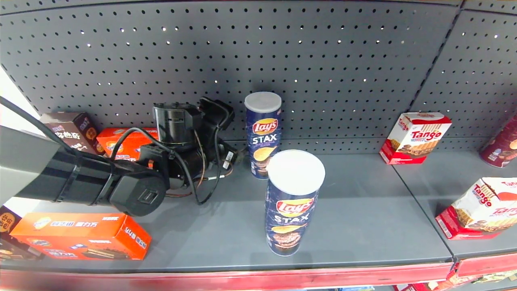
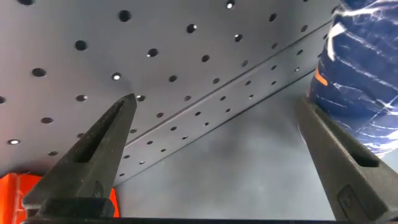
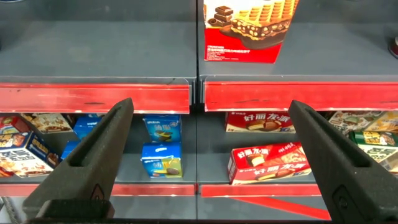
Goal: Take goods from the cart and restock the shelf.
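Beside the rear chip can (image 1: 263, 135), upright at the shelf (image 1: 363, 210) back, left gripper (image 2: 217, 102) is wide open, empty; right gripper (image 3: 208, 102) likewise. Can looks light, stiff, slick, tippy: I'd pinch mid-body, gently, not the lid.

Over the shelf (image 1: 363, 210), the left tool (image 2: 217, 102) sits close to the back panel (image 1: 323, 60), with the rear can (image 1: 263, 133) just to its right. The front can (image 1: 291, 202) stands farther right of the tool and nearer the shelf's front edge, apart from the rear can. A small box (image 1: 125, 141) lies to the tool's left by the panel, and a flat box (image 1: 80, 236) lies left of it at the front edge. A wafer box (image 1: 416, 137) stands well to the tool's right.
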Controlling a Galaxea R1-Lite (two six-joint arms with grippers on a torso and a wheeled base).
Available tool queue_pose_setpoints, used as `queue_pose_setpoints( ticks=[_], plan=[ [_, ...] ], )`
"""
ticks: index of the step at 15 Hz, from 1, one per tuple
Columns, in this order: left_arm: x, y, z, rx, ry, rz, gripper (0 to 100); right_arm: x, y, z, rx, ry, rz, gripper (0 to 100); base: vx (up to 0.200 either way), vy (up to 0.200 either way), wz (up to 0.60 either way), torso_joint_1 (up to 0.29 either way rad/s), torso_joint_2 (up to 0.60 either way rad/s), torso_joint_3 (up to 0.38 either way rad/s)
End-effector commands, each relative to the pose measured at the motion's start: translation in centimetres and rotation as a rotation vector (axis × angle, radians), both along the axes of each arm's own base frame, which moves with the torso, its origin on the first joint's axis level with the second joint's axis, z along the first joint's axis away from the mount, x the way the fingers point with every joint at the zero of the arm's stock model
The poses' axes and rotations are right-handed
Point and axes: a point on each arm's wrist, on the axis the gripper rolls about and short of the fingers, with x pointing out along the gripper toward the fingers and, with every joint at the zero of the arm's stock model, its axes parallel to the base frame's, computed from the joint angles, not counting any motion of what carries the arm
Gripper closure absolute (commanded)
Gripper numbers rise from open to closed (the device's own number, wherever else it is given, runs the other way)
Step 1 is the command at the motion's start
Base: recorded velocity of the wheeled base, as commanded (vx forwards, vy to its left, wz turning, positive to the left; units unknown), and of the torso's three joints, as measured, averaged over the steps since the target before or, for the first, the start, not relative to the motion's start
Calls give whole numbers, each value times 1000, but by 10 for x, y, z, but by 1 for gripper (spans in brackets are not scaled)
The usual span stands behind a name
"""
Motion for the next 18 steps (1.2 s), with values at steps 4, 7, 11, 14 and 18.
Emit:
queue_pose_setpoints(
  ticks=[4,7,11,14,18],
  plan=[
    [3,-11,-4,-1,4,-21,0,0,0,0,0,2,1,0,0,0,0,0,0,0],
    [4,-13,-3,-3,0,-24,0,0,0,0,0,0,1,0,0,0,0,0,0,0],
    [5,-14,-5,-6,4,-23,0,0,0,0,0,2,1,0,0,0,0,0,0,0],
    [-5,-5,11,-38,-21,-1,0,0,0,0,0,2,1,0,0,0,0,0,0,0],
    [-20,11,38,-61,-89,27,0,0,0,0,0,2,1,0,0,0,0,0,0,0]
  ],
)
